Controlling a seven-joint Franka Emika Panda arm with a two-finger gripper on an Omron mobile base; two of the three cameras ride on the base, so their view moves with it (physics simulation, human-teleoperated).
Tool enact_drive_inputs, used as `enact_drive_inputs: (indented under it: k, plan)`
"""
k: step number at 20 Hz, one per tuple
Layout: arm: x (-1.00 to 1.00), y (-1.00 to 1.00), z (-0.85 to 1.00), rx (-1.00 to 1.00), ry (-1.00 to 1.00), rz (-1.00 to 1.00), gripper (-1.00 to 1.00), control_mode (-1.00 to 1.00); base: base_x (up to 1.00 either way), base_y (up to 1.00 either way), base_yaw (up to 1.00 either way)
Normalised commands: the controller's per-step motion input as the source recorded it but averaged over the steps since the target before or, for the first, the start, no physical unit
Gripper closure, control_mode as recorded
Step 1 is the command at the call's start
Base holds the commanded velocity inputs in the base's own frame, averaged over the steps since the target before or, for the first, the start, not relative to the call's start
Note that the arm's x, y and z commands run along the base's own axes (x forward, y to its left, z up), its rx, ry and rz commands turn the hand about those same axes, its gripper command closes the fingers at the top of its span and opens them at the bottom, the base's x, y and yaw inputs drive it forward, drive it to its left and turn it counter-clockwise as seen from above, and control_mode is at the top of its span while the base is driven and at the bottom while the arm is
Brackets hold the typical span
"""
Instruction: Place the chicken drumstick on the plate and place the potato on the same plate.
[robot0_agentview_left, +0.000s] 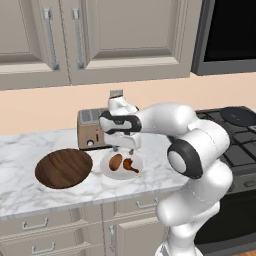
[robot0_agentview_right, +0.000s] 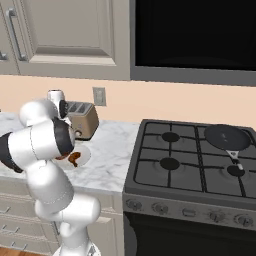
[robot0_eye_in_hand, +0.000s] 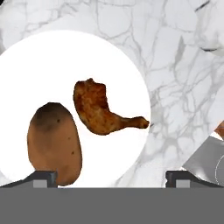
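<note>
The plate (robot0_agentview_left: 121, 164) sits on the marble surface (robot0_agentview_left: 30, 145) just in front of the toaster (robot0_agentview_left: 91, 129), and both task pieces lie on it. In the hand view the potato (robot0_eye_in_hand: 54, 142) rests on the plate's lower left part and the chicken drumstick (robot0_eye_in_hand: 99, 109) lies just beside it, nearer the middle, its thin bone end reaching the plate's rim; the two look apart by a narrow strip of white. The gripper (robot0_eye_in_hand: 111, 178) hangs above the plate with its fingers (robot0_eye_in_hand: 41, 178) spread wide and holding nothing (one tip shows over the potato's edge, the other over bare marble off the plate). A round dark wooden board (robot0_agentview_left: 64, 167) lies on the surface close to the plate's left side in the left base view. To the right stands the stove (robot0_agentview_right: 192, 160) with a dark pan (robot0_agentview_right: 227, 137) on a back burner, well apart from the plate. Cabinets (robot0_agentview_left: 100, 35) hang above, and a wall outlet (robot0_agentview_right: 99, 96) sits behind the toaster
</note>
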Motion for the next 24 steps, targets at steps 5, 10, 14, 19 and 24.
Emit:
enact_drive_inputs:
  k: [5, 10, 14, 19, 24]
  plan:
    - [-0.53, -0.89, 0.08, 0.00, 0.00, -0.05, -1.00, -1.00, 0.00, 0.00, 0.00]
    - [-0.66, -0.98, 0.20, 0.00, -0.09, 0.04, -1.00, -1.00, 0.00, 0.00, 0.00]
    - [-0.67, -0.88, 0.46, 0.00, -0.06, 0.25, -1.00, -1.00, 0.00, 0.00, 0.00]
    - [-0.98, -0.26, 0.05, 0.00, -0.18, 0.29, -1.00, -1.00, 0.00, 0.00, 0.00]
    - [-1.00, -0.02, 0.04, 0.00, -0.29, 0.25, -1.00, -1.00, 0.00, 0.00, 0.00]
